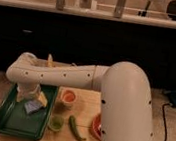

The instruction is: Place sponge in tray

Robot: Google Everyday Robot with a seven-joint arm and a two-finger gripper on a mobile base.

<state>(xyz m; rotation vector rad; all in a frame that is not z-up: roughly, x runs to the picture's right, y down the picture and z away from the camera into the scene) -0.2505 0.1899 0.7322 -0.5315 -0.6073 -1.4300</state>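
The sponge (35,106), pale blue-grey, lies inside the dark green tray (4,116) near its far right corner. My gripper (27,94) hangs over the tray at the end of the white arm. It sits just up and left of the sponge, very close to it, with its jaws open. The gripper's yellow right finger is beside the sponge.
A light wooden board (86,110) right of the tray carries an orange cup (68,97), a green cup (56,124), a green pepper (76,128) and a red dish (96,126). A slim yellow pointed thing (49,60) stands behind the arm. A dark counter front rises behind.
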